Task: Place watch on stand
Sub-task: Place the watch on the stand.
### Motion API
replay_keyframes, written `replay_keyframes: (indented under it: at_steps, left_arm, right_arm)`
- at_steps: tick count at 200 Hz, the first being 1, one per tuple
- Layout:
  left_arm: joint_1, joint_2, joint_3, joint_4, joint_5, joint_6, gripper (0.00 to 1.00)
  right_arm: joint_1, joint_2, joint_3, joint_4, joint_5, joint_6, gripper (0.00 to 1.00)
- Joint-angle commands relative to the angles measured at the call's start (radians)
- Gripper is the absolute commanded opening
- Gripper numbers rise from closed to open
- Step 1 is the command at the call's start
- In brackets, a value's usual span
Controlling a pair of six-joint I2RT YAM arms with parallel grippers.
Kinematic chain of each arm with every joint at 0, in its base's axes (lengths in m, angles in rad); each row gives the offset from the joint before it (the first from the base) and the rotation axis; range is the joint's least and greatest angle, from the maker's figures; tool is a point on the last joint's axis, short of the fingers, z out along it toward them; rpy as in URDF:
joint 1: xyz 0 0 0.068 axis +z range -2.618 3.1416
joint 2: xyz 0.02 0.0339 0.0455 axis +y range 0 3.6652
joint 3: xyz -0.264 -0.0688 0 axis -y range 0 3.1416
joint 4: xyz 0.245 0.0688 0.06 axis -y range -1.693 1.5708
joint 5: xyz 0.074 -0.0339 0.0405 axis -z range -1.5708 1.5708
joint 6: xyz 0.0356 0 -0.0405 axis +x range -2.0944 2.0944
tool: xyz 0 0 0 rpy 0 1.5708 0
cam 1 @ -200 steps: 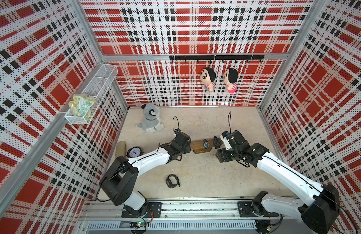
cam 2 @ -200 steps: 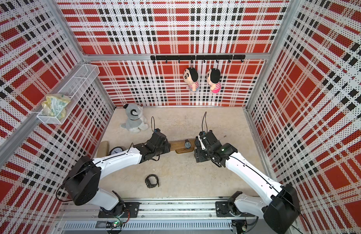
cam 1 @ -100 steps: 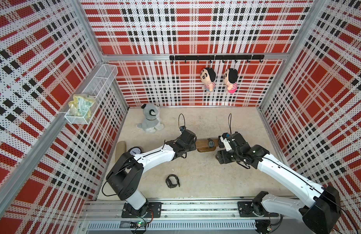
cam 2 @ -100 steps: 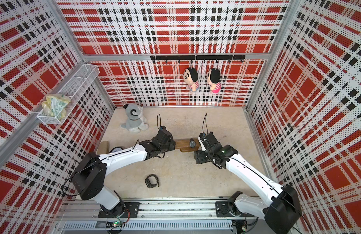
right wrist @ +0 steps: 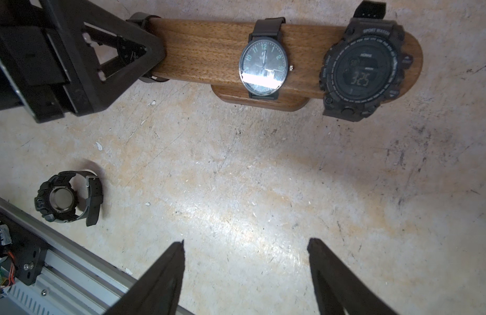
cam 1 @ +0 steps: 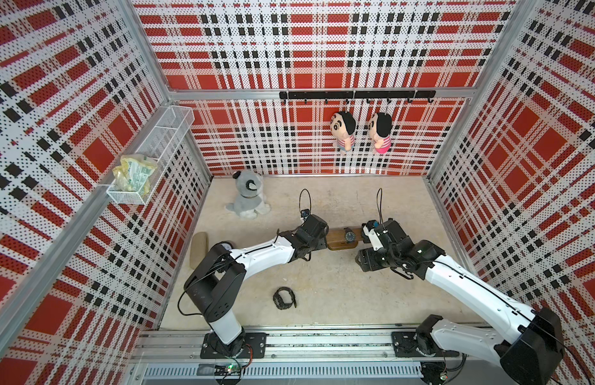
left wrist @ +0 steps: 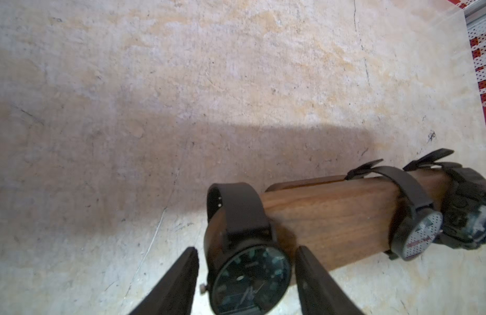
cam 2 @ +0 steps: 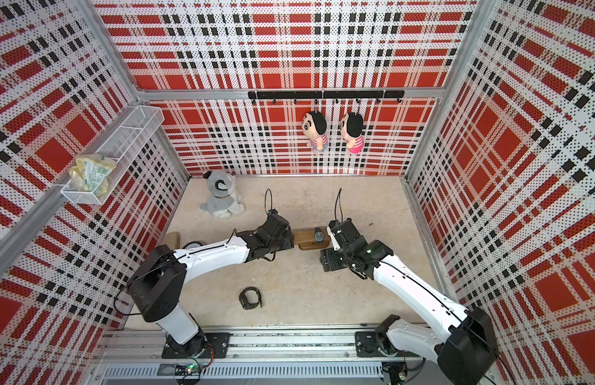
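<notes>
Beige, scuffed tabletop (cam 1: 339, 283) fills the floor of a cell walled in red, black and white plaid panels (cam 1: 289, 50), and the wooden stand (right wrist: 209, 46) sits near its middle between the two arms.

We see the left gripper (left wrist: 246, 248) at the bar's left end, its jaws parted and straddling a dark-dial watch (left wrist: 250, 278). The strap is looped round that end of the bar, so the bar carries the watch. A sliver of table shows between one finger (left wrist: 181, 281) and the crown. The other finger sits so close to the case that we cannot tell if it touches. We judge the fingers flank the case to steady it as the grip comes off.

Further along the bar hang an analogue watch (right wrist: 263, 66) over the base and a digital sport watch (right wrist: 364, 71) at the far end, spaced so the straps do not crowd.

The right gripper (right wrist: 246, 241) is spread wide over bare table just beside the stand and holds nothing, clear of the left arm's work.

A loose sport watch (right wrist: 64, 196) lies near the front rail, well apart from the stand. We take it for the next one to fetch.
</notes>
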Motion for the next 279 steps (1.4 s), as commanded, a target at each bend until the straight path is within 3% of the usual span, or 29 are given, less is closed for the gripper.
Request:
replay_keyframes:
  at_steps: [1, 118, 206, 279]
  left_arm:
    - [-0.008, 0.007, 0.034, -0.009, -0.015, 0.010, 0.68]
    - [-0.027, -0.112, 0.022, -0.038, -0.105, 0.020, 1.00]
    - [-0.026, -0.293, -0.117, -0.100, -0.203, -0.013, 0.98]
    - [-0.013, -0.533, -0.267, -0.180, -0.283, -0.097, 0.98]
  right_arm:
    - [-0.006, -0.015, -0.006, 0.012, -0.007, 0.007, 0.75]
    - [-0.005, -0.009, 0.016, -0.004, -0.012, 0.007, 0.75]
    - [0.012, -0.005, 0.024, 0.030, -0.103, 0.049, 0.73]
    - [0.262, 0.125, 0.051, 0.162, -0.093, 0.186, 0.71]
